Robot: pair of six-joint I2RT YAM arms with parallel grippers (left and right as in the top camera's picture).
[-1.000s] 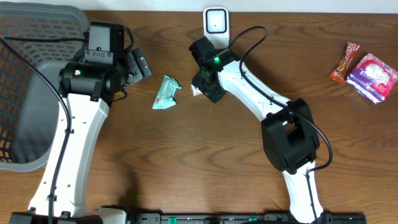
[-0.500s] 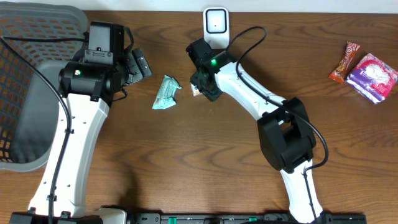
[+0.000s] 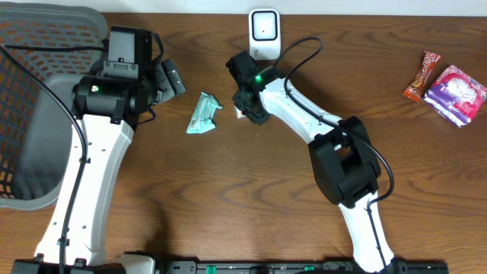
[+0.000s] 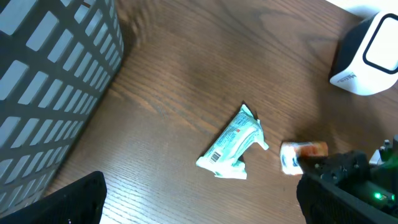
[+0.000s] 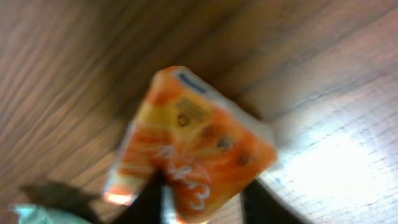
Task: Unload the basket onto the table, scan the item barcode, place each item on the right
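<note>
At the bottom edge of the right wrist view, the right gripper (image 5: 202,199) has its fingers (image 5: 153,198) drawn close together, and they appear to pinch the near end of the orange packet (image 5: 193,140). Blur leaves the grip a judgement. The packet sits on the table (image 5: 56,56), at upper centre of the overhead view. The step in hand looks like the pick-up. Next it needs a lift, then a turn to face its barcode, which is not visible here, toward the scanner (image 3: 264,29) just above it. In the left wrist view its long axis runs across the frame, white end left and orange end right. To its left lies a green packet (image 3: 203,113). Further left, the left gripper (image 3: 173,76) hangs wide open, holding nothing, beside the basket (image 3: 30,46)
</note>
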